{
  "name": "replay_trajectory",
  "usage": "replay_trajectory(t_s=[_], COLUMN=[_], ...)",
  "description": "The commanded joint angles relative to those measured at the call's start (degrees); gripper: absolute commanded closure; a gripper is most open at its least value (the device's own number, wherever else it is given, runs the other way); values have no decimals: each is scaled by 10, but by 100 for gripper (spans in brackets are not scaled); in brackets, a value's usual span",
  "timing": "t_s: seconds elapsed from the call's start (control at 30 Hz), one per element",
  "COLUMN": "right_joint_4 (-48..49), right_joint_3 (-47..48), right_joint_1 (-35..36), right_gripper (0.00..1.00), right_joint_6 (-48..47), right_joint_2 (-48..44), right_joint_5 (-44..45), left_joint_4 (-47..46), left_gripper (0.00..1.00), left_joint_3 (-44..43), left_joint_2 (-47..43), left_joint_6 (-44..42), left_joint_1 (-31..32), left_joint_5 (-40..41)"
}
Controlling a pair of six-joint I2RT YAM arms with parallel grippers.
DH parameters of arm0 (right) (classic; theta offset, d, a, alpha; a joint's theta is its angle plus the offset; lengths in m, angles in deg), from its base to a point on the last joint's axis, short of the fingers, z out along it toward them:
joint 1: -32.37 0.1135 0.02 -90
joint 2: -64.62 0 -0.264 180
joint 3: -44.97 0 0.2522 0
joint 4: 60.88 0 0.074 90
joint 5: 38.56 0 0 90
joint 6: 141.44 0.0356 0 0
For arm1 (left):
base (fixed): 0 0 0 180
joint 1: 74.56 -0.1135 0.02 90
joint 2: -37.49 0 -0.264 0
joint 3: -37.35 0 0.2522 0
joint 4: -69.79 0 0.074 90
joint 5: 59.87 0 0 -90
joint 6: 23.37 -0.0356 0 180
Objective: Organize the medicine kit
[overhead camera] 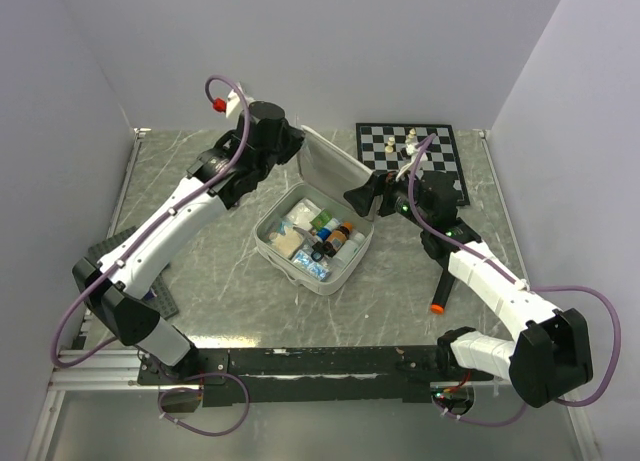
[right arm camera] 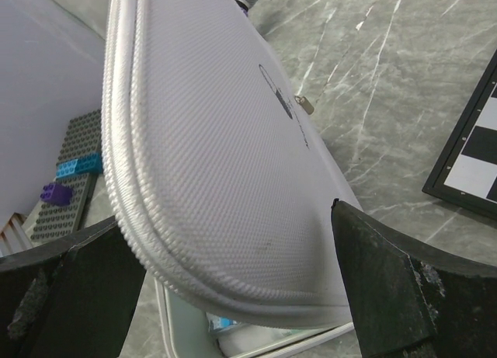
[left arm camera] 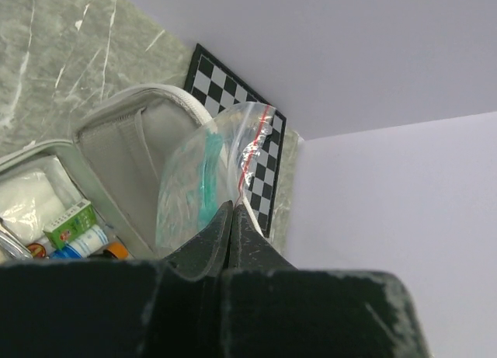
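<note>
The white medicine kit (overhead camera: 300, 266) lies open mid-table, its tray filled with gauze, a green box and small bottles. Its hinged lid (overhead camera: 335, 169) stands upright at the back. My left gripper (overhead camera: 296, 146) hovers over the lid's inner side (left arm camera: 128, 152) and is shut on a clear zip bag (left arm camera: 203, 179) with teal contents and a red seal line. My right gripper (overhead camera: 362, 196) is open behind the lid. Its fingers (right arm camera: 392, 288) stand wide on either side of the lid's textured outer face (right arm camera: 225, 156). Whether they touch it cannot be told.
A chessboard (overhead camera: 410, 149) with a few pieces lies at the back right, close behind the lid. A black marker with an orange tip (overhead camera: 438, 293) rests beside the right arm. A grey brick baseplate (right arm camera: 66, 191) with blue and purple bricks sits at the left.
</note>
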Motion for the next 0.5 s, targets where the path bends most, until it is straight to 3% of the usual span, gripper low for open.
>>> replay_trajectory(t_s=[0.0,0.2,0.47], right_joint_4=[18,19,22], right_joint_3=[2,2,8], right_joint_1=[7,9,9], right_gripper=[0,0,0], right_joint_6=[-4,-4,10], right_joint_2=[-3,-1,-3], right_joint_5=[-13,-15,-18], left_joint_4=[-14,-60,-213], left_gripper=[99,99,99], left_joint_3=[-22,15,173], left_joint_2=[1,-7,-76], left_joint_6=[30,88,163], left_joint_1=[-3,-3,-3], left_joint_5=[-14,-35,-50])
